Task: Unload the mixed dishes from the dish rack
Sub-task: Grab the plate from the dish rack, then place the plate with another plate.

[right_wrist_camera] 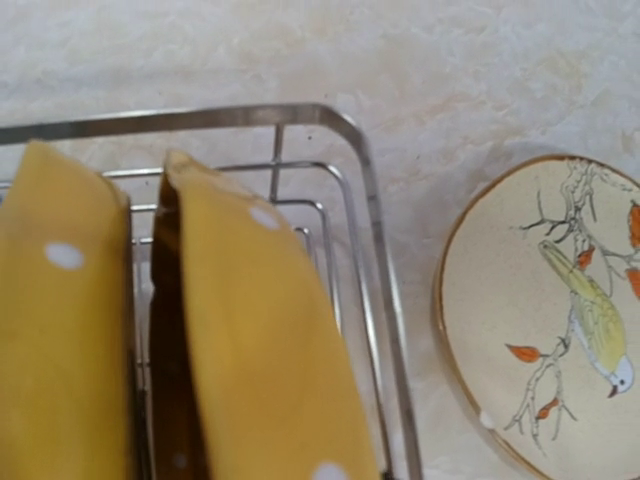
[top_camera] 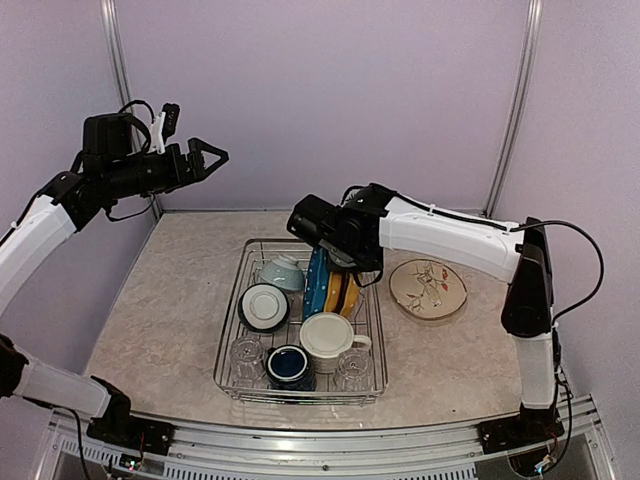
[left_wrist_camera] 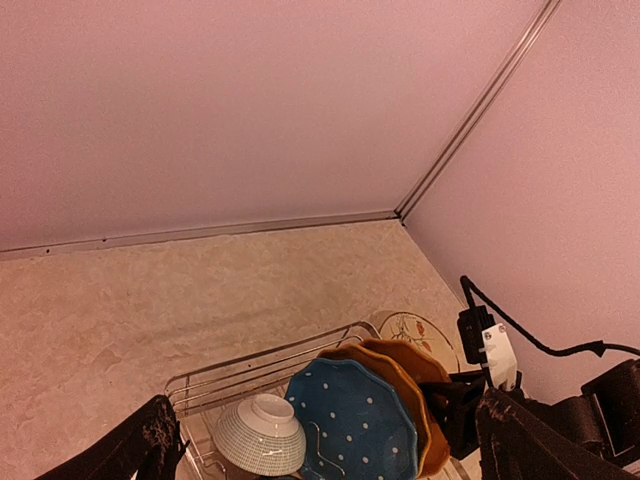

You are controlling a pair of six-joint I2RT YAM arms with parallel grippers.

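The silver wire dish rack (top_camera: 232, 340) stands mid-table. In it, a blue dotted plate (top_camera: 318, 285) and two yellow dotted plates (top_camera: 345, 292) stand upright. It also holds a pale teal bowl upside down, an upturned bowl (top_camera: 264, 306), a cream mug (top_camera: 326, 338), a navy mug (top_camera: 290, 366) and two clear glasses (top_camera: 247, 353). My right gripper (top_camera: 352, 275) hangs right over the yellow plates (right_wrist_camera: 260, 340); its fingers are hidden. My left gripper (top_camera: 218, 157) is open and empty, raised high at the far left, away from the rack (left_wrist_camera: 270, 365).
A cream plate with a bird picture (top_camera: 428, 290) lies flat on the table just right of the rack; it also shows in the right wrist view (right_wrist_camera: 540, 320). Purple walls close the back and sides.
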